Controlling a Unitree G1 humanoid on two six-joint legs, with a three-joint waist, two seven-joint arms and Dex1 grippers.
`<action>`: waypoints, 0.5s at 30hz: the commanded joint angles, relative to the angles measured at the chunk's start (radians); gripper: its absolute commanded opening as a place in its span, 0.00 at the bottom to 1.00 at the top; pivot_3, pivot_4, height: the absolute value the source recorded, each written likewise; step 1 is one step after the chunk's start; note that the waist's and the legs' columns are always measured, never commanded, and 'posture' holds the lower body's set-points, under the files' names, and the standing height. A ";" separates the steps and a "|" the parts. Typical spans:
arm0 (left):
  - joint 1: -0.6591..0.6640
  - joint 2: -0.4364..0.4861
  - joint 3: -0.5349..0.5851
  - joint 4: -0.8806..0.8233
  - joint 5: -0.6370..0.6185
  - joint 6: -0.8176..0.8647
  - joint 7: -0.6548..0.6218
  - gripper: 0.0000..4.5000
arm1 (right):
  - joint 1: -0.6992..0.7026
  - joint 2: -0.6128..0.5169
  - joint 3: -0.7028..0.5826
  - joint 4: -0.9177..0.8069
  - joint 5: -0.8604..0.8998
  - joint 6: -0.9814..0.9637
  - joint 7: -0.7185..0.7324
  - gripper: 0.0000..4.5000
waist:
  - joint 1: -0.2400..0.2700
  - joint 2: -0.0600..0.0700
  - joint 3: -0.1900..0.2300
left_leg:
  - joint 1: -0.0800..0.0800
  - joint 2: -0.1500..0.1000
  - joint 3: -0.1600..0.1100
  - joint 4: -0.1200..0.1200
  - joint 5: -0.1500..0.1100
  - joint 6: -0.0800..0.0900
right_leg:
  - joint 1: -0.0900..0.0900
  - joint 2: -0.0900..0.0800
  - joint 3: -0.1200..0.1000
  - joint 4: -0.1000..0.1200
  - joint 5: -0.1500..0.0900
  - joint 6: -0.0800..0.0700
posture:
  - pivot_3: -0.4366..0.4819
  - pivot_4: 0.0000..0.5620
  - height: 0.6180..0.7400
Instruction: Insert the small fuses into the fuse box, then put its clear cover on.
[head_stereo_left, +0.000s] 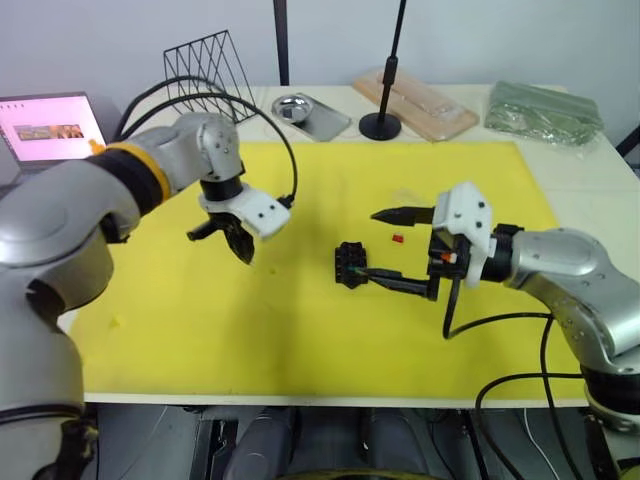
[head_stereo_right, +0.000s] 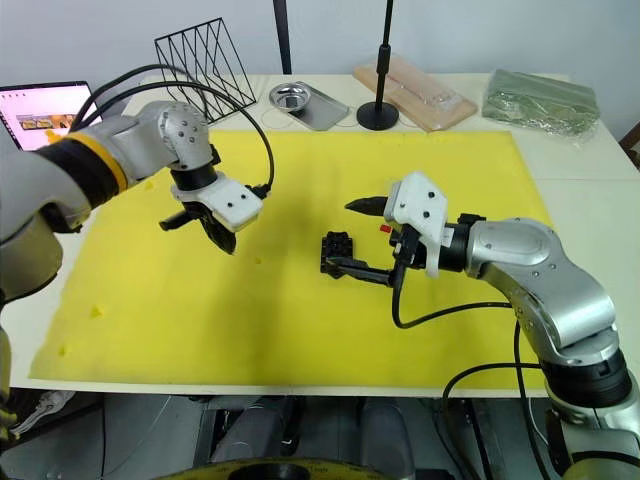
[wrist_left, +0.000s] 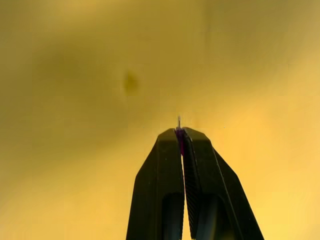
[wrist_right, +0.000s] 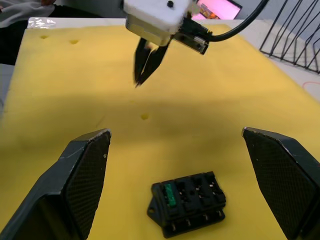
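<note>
The black fuse box (head_stereo_left: 350, 264) sits on the yellow mat (head_stereo_left: 300, 340) near its middle, with a green fuse (wrist_right: 170, 195) seated in one slot. My right gripper (head_stereo_left: 368, 243) stands open well above the mat, to the right of the box, with neither finger touching it. A red fuse (head_stereo_left: 397, 238) lies on the mat to the right of the box and a little behind it, seen between those fingers. To the left, my left gripper (head_stereo_left: 245, 255) hovers over bare mat, shut on a small fuse (wrist_left: 179, 122) whose metal prong sticks out of the tips. The clear cover lies faintly visible on the mat behind the red fuse.
Along the back edge stand a wire rack (head_stereo_left: 205, 60), a metal dish (head_stereo_left: 310, 113), a black stand base (head_stereo_left: 381, 126), a clear tray with a wooden board (head_stereo_left: 415, 100) and a green bag (head_stereo_left: 545, 110). A laptop (head_stereo_left: 50, 125) sits at far left.
</note>
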 joint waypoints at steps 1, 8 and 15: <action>-0.044 -0.063 -0.068 0.093 0.098 -0.272 -0.003 0.00 | 0.033 -0.018 -0.038 -0.068 0.013 0.000 -0.020 1.00 | -0.001 0.000 0.000 | 0.000 0.000 0.000 0.001 0.000 0.000 | 0.001 -0.001 0.000 -0.001 0.000 0.001 | 0.48 0.27 1.00; -0.029 -0.116 -0.147 0.079 0.142 -0.463 -0.003 0.00 | 0.054 -0.017 -0.053 -0.080 0.044 0.018 -0.046 1.00 | -0.009 -0.001 0.001 | 0.001 0.000 0.000 0.002 -0.001 0.002 | 0.001 0.000 0.001 0.002 0.000 0.001 | 0.48 0.27 1.00; 0.044 -0.143 -0.068 0.083 0.171 -0.488 -0.003 0.00 | 0.059 -0.027 -0.050 -0.066 0.036 0.005 -0.044 1.00 | -0.004 -0.001 0.001 | 0.002 0.000 -0.001 0.004 -0.001 0.002 | 0.003 0.001 0.000 0.004 0.000 0.001 | 0.48 0.27 1.00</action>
